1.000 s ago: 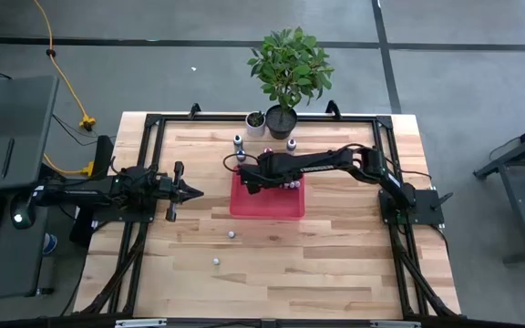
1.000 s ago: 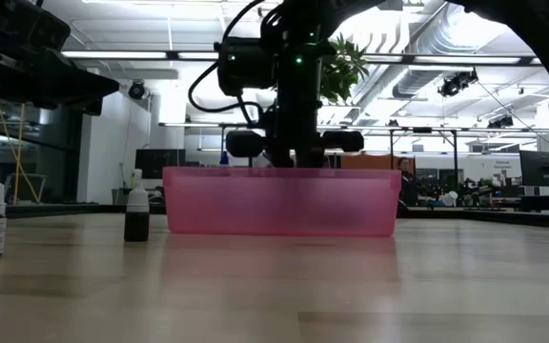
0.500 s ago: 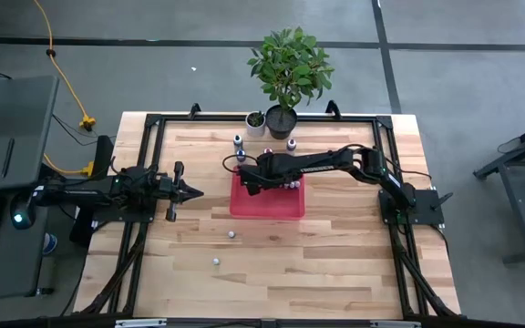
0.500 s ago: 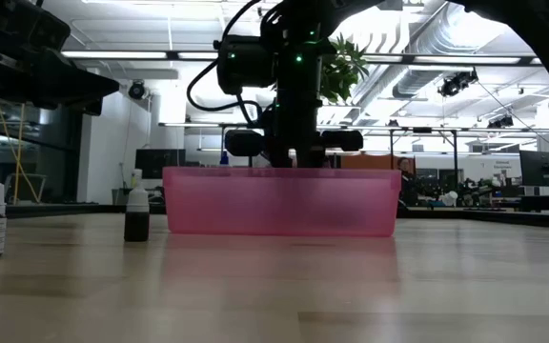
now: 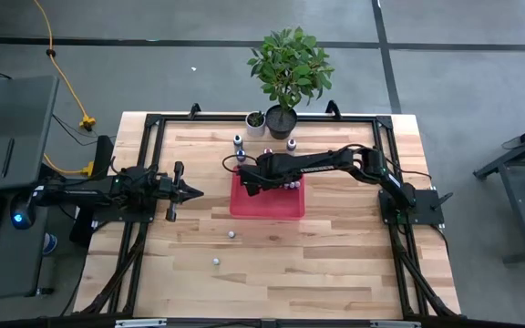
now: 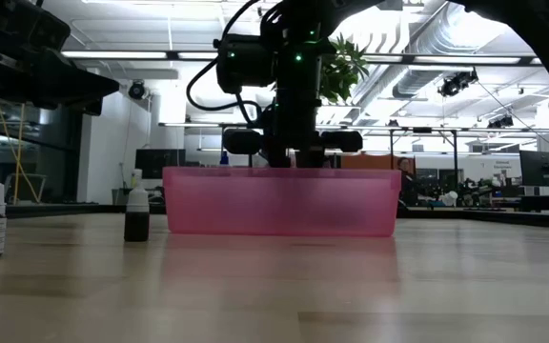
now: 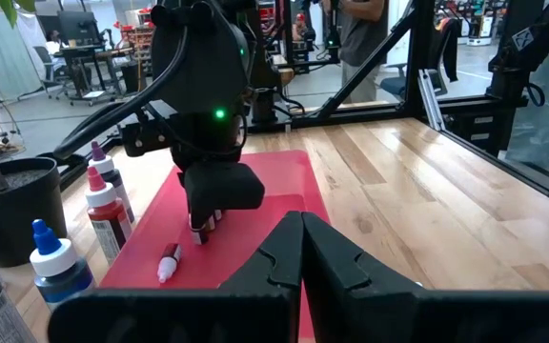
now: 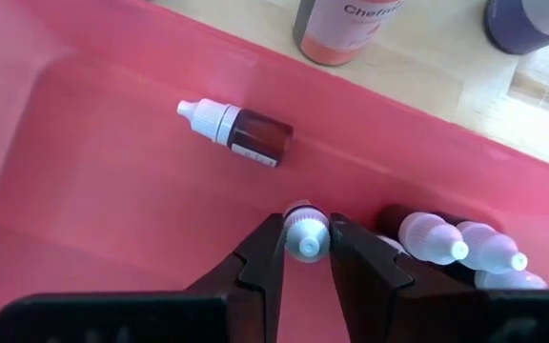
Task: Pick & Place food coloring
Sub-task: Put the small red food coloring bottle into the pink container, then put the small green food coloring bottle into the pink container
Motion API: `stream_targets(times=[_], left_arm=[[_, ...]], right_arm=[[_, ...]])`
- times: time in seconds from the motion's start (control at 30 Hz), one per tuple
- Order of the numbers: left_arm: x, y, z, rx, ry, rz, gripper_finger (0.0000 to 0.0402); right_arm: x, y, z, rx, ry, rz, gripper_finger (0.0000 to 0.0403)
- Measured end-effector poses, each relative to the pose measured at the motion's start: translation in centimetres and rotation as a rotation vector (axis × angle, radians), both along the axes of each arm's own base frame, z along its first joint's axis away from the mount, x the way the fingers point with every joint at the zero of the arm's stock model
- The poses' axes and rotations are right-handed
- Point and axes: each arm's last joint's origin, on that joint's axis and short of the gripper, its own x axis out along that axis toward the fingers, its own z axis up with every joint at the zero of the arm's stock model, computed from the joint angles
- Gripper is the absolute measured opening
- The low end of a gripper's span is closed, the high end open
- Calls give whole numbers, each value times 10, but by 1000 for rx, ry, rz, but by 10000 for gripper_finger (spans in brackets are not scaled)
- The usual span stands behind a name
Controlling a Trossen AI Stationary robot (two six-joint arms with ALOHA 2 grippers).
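Right tool point(image 8: 306, 250) hangs inside the red tray point(image 5: 267, 205) at frame centre, fingers slightly parted around a white-capped food coloring bottle point(image 8: 305, 229) – gripped or just released, I cannot tell. Also in the tray: one bottle lying flat point(image 8: 236, 128) and three clustered bottles point(image 8: 456, 248). Two small white-capped bottles stand on open table point(image 5: 335, 264) lower centre. Left tool point(image 5: 192, 192) – fingertips together, empty – waits left of the tray

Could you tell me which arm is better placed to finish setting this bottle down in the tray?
The right. Its hand is already down inside the red tray, fingers either side of a small bottle. The left hand waits over bare table, left of the tray.
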Motion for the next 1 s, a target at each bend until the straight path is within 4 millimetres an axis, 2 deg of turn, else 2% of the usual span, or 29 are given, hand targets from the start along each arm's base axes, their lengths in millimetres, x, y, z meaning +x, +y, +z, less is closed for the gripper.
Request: stream_targets(times=[0.43,0.63,1.0], left_arm=[[0,0,0,0,0,0,0],[0,0,0,0,0,0,0],[0,0,0,0,0,0,0]], right_arm=[[0,0,0,1,3,4,125],[-1,-2,0,1,6,4,131],[-11,-3,32,-35,-19,21,132]])
